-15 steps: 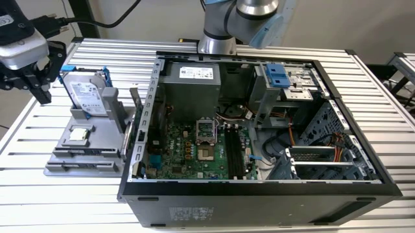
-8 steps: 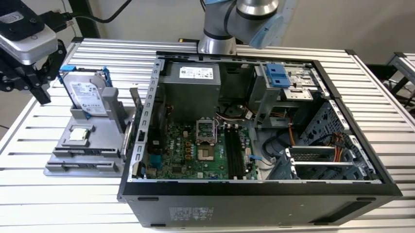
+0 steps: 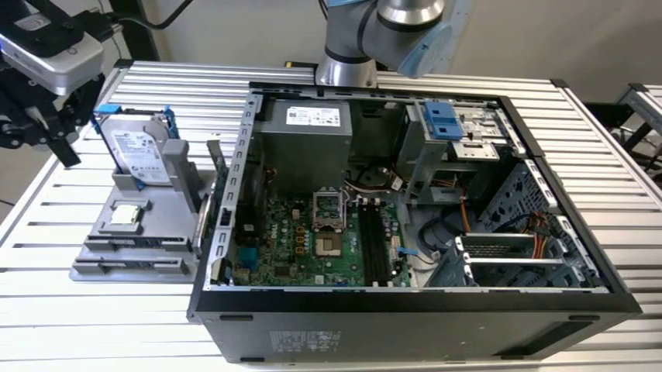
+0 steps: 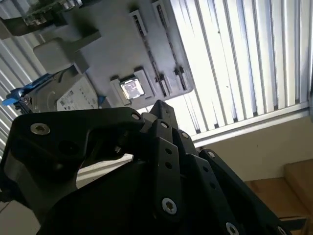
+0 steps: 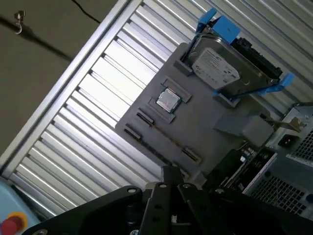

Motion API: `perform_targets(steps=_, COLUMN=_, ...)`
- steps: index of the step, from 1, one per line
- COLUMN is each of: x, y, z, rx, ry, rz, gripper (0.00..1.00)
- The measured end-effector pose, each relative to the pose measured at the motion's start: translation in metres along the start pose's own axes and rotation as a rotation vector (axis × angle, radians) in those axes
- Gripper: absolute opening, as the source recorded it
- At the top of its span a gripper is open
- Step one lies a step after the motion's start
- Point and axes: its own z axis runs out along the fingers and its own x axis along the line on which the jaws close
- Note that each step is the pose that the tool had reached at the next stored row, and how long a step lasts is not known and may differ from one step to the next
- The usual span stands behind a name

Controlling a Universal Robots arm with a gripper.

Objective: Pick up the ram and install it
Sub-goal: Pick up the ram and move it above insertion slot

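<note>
The ram [image 3: 215, 167] is the thin dark sticks in the two long, narrow slots at the front of the grey holder [image 3: 124, 248]. My gripper [image 3: 52, 139] hangs above the table at the exterior view's far left, beyond the holder and well away from the ram, touching nothing. In both wrist views the gripper's black linkage [image 4: 161, 110] [image 5: 171, 174] fills the foreground. The black memory slots [image 3: 373, 240] lie on the motherboard [image 3: 300, 248] inside the open case.
On the holder stand a silver hard drive in a blue frame [image 3: 135, 147] [image 5: 220, 66] and a square processor chip [image 3: 126, 213] [image 4: 131, 89] [image 5: 167, 100]. The open case [image 3: 414, 298] takes up the middle of the ribbed metal table [image 3: 93, 325]. The arm's base [image 3: 346, 70] rises behind the case.
</note>
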Motion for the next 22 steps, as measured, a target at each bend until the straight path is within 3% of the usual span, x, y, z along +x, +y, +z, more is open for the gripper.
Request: perform_targets(steps=22, x=0.0000, y=0.0000, z=0.0000, rx=-0.0058, ry=0.0196, rz=-0.399, gripper=0.00)
